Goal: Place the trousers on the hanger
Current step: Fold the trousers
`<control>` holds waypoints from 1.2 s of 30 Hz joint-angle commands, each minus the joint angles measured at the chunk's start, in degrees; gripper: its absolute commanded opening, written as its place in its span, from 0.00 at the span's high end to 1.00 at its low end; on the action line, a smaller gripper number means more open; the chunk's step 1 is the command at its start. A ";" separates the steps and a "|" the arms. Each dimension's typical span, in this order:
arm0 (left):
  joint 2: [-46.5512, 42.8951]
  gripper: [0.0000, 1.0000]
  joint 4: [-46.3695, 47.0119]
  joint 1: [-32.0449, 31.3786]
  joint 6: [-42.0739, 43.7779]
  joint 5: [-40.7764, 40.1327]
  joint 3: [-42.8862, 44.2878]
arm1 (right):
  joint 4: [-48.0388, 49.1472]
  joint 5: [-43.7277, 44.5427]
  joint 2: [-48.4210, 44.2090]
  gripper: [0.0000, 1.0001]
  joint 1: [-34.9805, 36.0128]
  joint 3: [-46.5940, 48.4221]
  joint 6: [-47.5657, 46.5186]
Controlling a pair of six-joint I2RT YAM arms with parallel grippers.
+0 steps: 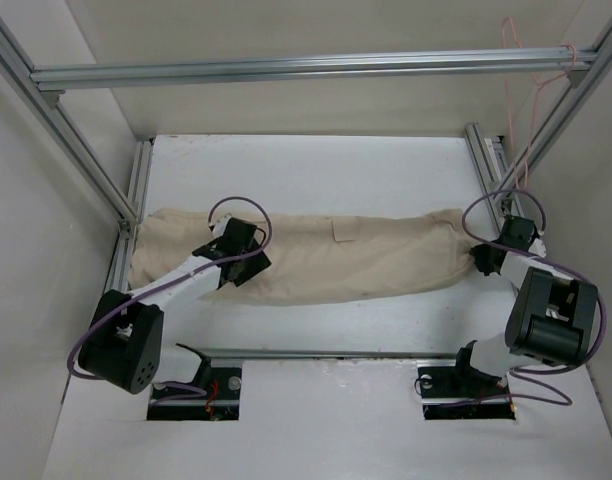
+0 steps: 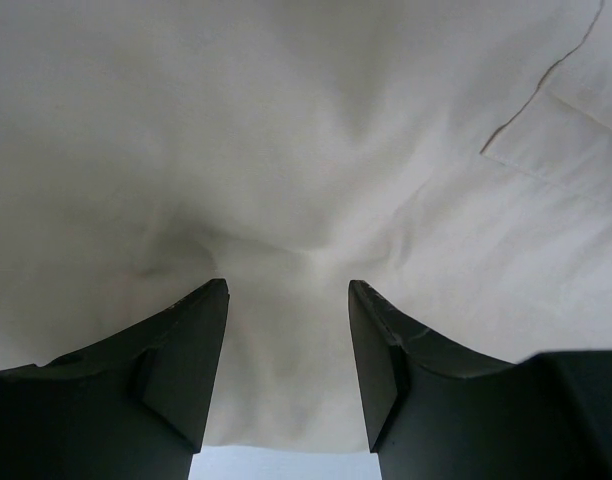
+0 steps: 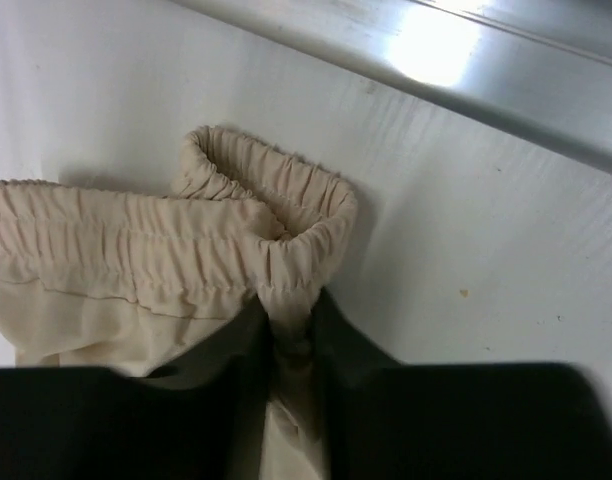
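Now clamping right fingers [image 3: 351, 345] on wrinkled beige cotton trousers [image 1: 346, 260]; left fingers [image 2: 186, 350] half-spread, grip unclear; next, let go of the waistband.

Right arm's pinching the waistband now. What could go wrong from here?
1. The right fingers pinch only a narrow fold of the trousers' waistband; it may slip when lifted.
2. The left fingers stand apart with cloth between; that end may sag.
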 commanded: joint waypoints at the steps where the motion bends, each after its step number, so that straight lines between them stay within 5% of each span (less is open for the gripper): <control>1: -3.16 0.51 -2.53 0.95 0.47 -1.98 3.35 | 2.56 -0.14 -2.37 0.81 0.55 -1.61 1.89; 16: -3.26 0.51 -6.14 5.18 3.46 -2.07 10.55 | -9.46 5.15 -42.29 0.87 9.61 -5.85 5.59; 26: 4.29 0.51 -6.14 -2.10 3.02 -1.98 21.88 | -14.30 2.25 -41.70 0.88 7.59 8.03 0.58; 36: 23.37 0.51 -9.82 -18.72 0.91 -6.11 53.35 | -14.21 1.46 -35.45 0.89 4.87 23.25 -2.40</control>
